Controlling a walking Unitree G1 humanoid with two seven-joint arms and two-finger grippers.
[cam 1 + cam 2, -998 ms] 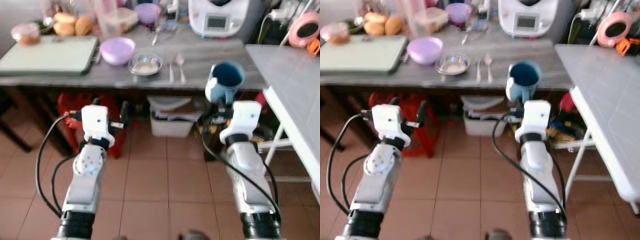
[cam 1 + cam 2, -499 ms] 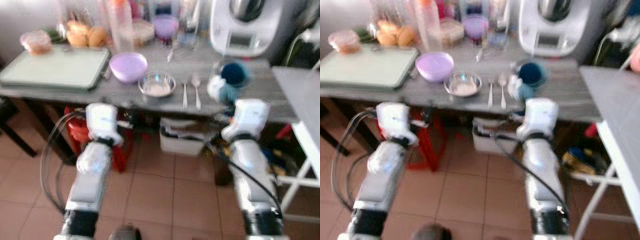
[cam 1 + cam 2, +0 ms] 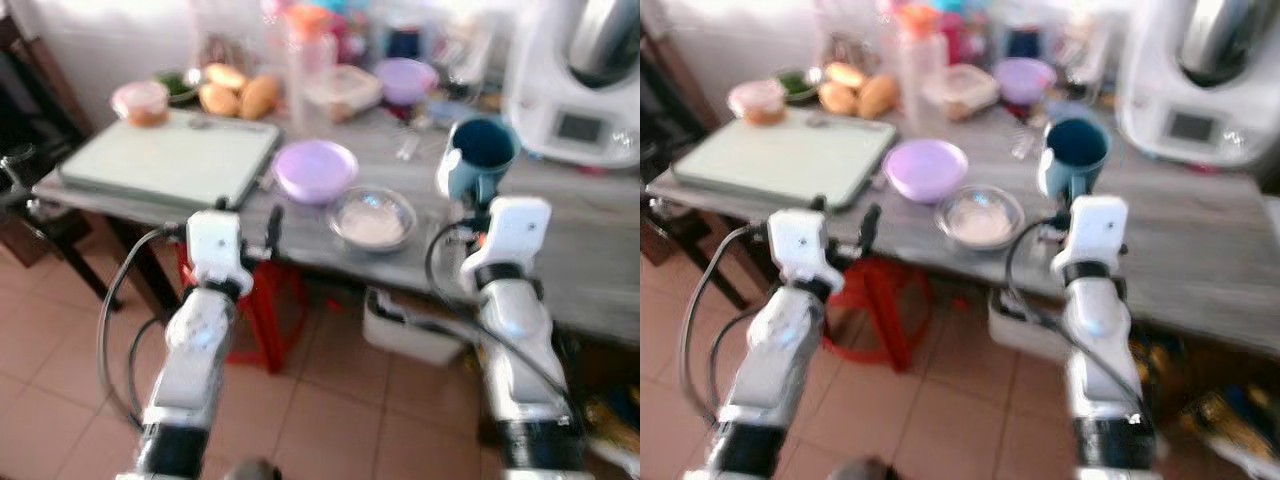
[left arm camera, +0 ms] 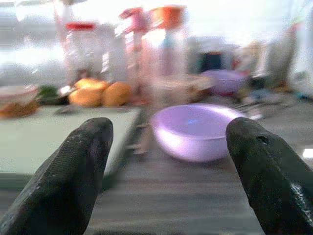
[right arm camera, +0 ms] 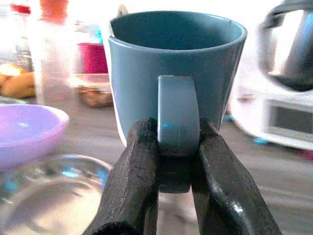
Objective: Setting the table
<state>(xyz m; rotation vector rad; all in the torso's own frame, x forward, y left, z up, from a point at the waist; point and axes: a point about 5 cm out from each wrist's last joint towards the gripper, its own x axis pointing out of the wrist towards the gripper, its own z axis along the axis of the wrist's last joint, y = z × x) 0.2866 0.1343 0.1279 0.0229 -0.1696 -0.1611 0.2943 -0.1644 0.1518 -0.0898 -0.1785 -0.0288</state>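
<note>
The right gripper (image 5: pixel 173 147) is clamped on the handle of a blue mug (image 3: pixel 480 165), pinching it from both sides, and carries the mug upright above the grey desk (image 3: pixel 590 260), just beyond a metal bowl (image 3: pixel 372 216) and near a purple bowl (image 3: pixel 315 170). The left gripper (image 4: pixel 168 147) is spread wide and holds nothing; it hangs at the desk's front edge, pointed at the purple bowl, with a pale green board (image 3: pixel 170 160) to its left. The step in hand looks like carrying the mug to its place. Since the hold is on the handle alone, the mug could swing or tip, so the wrist should stay level and the arm move slowly, with the robot steady on its feet; the head views are blurred, which suggests the body is in motion. The mug should be lowered onto a bare patch of desk well apart from the metal bowl and the white kitchen machine (image 3: pixel 590 90), and let go only once its base sits flat.
</note>
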